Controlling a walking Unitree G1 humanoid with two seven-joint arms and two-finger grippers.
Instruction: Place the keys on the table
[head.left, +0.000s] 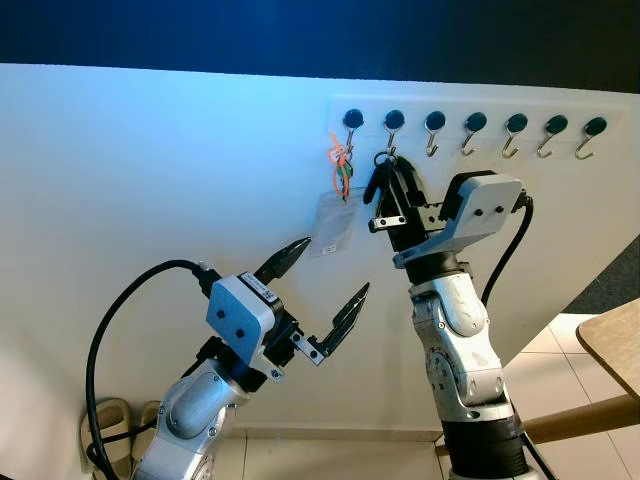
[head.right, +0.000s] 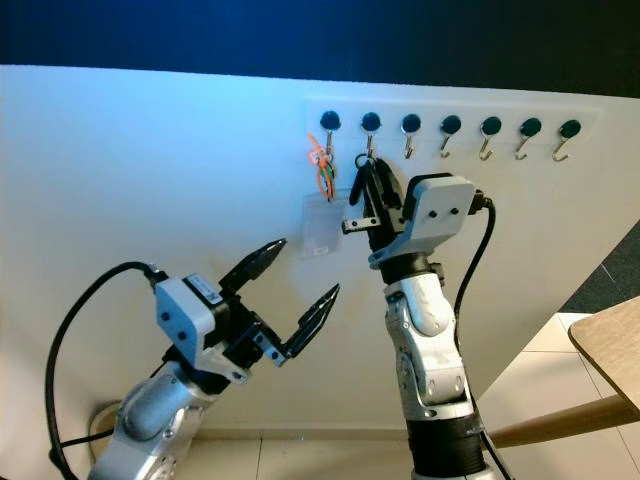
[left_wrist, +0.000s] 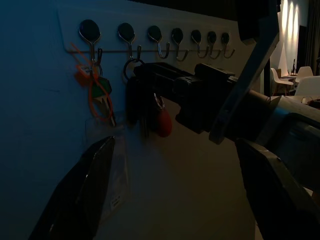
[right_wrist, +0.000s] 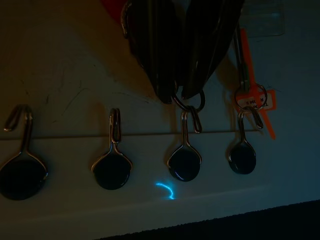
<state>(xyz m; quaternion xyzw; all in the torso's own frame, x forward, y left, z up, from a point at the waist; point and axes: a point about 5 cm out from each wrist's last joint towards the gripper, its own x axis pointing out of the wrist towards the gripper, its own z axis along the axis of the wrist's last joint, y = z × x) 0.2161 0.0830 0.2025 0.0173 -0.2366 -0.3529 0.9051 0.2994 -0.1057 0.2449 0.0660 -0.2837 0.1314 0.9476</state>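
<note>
A bunch of dark keys (left_wrist: 146, 110) with a red fob (left_wrist: 163, 123) hangs by its ring (right_wrist: 189, 103) from the second hook of a white wall rack (head.left: 470, 125). My right gripper (head.left: 386, 186) is raised to that hook and shut on the keys just below the ring. My left gripper (head.left: 337, 264) is open and empty, lower and to the left, a little off the wall. The wooden table (head.left: 615, 345) shows at the right edge.
The first hook holds another key set with an orange tag (head.left: 340, 160) and a clear plastic pouch (head.left: 330, 222). The remaining hooks to the right are bare. Slippers (head.left: 112, 420) lie on the tiled floor at the lower left.
</note>
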